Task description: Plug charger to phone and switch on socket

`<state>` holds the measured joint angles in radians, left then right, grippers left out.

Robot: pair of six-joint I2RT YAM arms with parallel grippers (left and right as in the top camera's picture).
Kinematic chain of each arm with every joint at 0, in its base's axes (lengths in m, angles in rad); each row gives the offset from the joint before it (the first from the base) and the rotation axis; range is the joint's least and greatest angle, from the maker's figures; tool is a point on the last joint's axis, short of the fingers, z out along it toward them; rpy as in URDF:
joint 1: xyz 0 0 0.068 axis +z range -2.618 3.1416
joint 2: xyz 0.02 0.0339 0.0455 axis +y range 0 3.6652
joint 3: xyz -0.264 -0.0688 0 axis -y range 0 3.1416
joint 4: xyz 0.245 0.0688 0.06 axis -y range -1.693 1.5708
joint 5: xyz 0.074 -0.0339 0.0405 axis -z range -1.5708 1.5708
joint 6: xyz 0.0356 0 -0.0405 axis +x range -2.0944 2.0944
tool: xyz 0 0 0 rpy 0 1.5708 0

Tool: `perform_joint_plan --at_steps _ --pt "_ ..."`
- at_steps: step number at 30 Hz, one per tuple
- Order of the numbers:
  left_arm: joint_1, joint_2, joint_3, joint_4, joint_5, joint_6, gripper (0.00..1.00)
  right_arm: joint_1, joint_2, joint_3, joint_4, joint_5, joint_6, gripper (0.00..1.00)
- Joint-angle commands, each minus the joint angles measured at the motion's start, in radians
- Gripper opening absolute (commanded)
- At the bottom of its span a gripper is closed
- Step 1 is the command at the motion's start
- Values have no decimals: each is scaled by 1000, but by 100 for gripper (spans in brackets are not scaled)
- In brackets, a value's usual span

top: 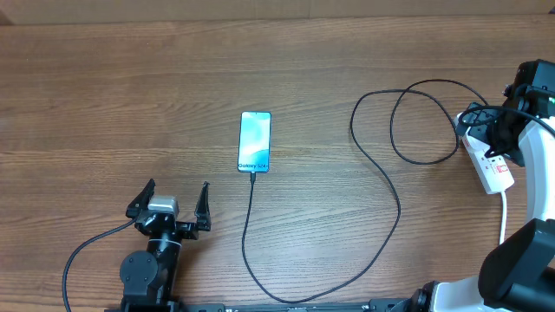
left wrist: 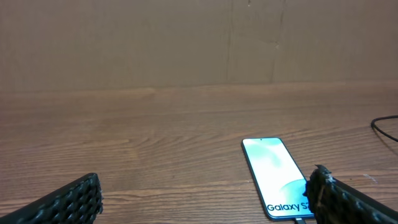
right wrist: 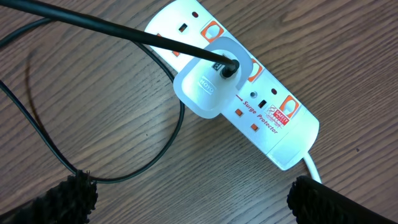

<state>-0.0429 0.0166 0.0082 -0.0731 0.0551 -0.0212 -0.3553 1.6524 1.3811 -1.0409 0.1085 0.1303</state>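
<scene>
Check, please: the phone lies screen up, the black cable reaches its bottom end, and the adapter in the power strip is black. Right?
No: the adapter in the power strip is white, as the right wrist view shows. The phone and black cable are as you say.

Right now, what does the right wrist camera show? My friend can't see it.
A white power strip with red switches lies on a wooden table, with a white plug in it. A black charger cable leaves the plug and loops across the wood, and the open right pincer hangs above.
</scene>
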Motion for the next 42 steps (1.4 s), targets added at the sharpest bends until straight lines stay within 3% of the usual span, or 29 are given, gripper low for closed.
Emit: perform_joint_plan --at_steps 1,13,29,42 --pt "12 -13 -4 -2 -10 22 100 0 -3 -6 4 6 0 100" --pt "12 -13 -3 -2 -10 22 99 8 -14 -8 7 6 0 100" --pt "12 -13 -3 -2 -10 22 100 275 -420 -8 7 6 0 100" --pt "12 -13 -3 -2 -10 22 100 304 -457 -8 6 3 0 100"
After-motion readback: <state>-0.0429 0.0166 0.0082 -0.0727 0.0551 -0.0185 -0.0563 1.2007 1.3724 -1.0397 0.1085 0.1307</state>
